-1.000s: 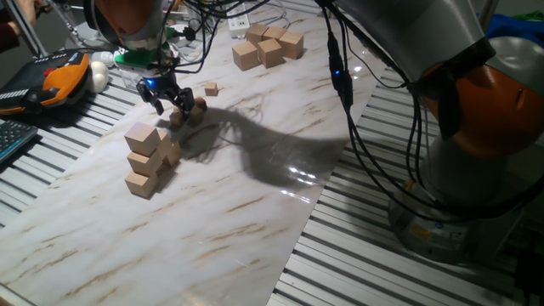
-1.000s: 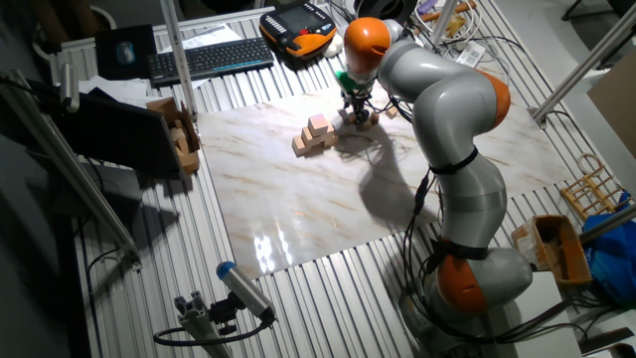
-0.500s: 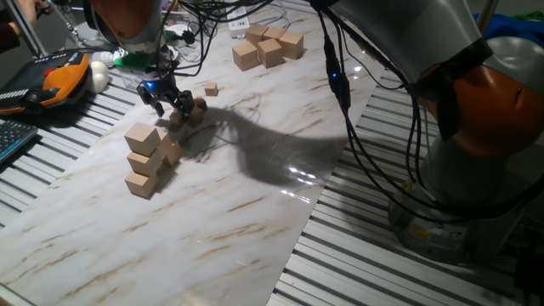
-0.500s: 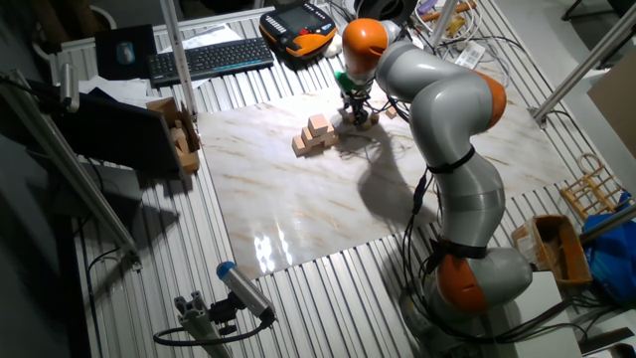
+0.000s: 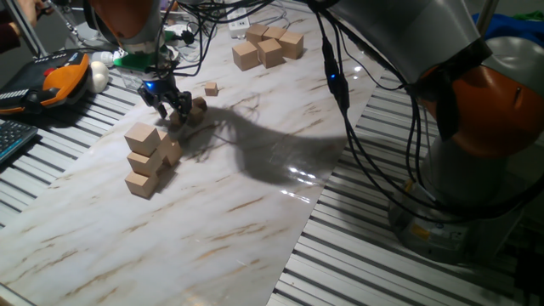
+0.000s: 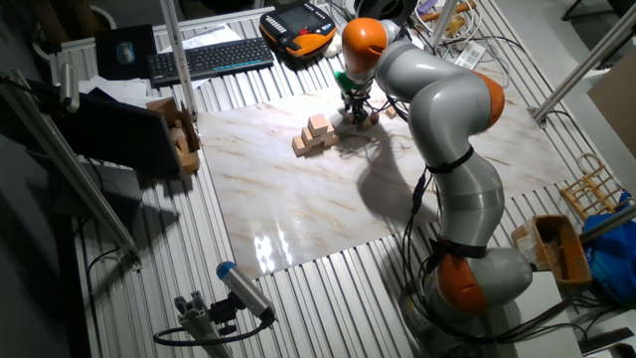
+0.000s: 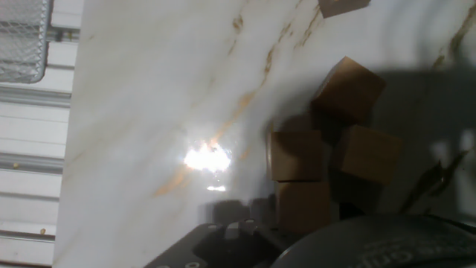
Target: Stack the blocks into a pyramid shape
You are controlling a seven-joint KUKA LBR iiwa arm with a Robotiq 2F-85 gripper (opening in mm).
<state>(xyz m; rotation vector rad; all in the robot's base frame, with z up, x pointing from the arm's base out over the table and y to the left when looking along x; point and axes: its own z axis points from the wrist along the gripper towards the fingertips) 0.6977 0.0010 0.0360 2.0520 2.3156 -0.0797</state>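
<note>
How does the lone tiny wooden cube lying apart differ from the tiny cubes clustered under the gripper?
The lone tiny light-tan wooden cube lies by itself on bare marble, in full light and clear of the gripper. The clustered tiny cubes sit packed together, touching, in the arm's shadow, with the gripper right over them. Both look like the same size and plain tan wood.

Grey arm (image 6: 437, 94), orange joints, black cables.

We note light-tan blocks (image 7: 297, 156) beside our black fingers (image 5: 161, 104); white board (image 5: 255, 187) beneath them with tan marbled veins; orange arm joint (image 6: 360, 38) above.
</note>
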